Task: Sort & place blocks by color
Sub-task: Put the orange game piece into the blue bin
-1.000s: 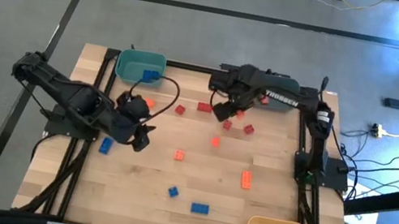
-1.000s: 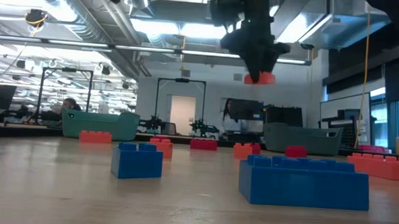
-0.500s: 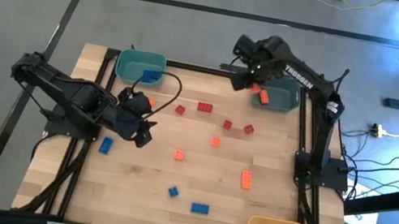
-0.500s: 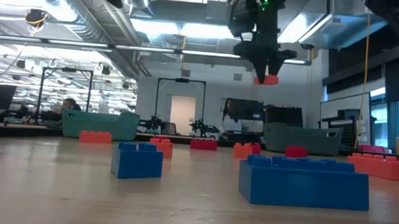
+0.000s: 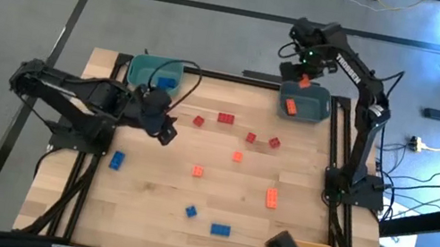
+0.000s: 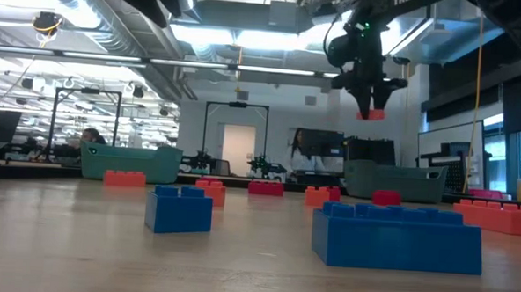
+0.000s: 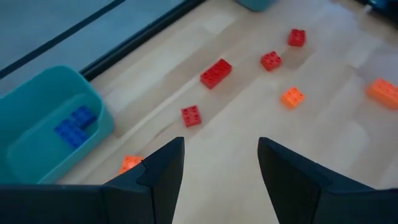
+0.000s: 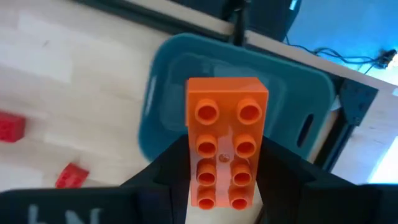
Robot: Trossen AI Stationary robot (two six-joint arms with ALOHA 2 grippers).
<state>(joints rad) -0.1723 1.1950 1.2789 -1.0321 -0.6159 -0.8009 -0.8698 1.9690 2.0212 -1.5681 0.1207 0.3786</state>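
Over the right teal bin, right hand (image 5: 303, 77) — orange block (image 8: 227, 142) aloft

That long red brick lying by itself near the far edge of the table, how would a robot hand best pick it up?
Probably from straight above, with the two fingers closing across the narrow width of the long red brick, on its long flat sides. It lies flat with studs up and bare wood around it, so the fingers have room to come down. The left hand is open and nearer.

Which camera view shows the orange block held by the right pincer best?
The right wrist view: the orange block fills the picture, studs visible. High view and low view show only a small orange spot; the left wrist view misses it.
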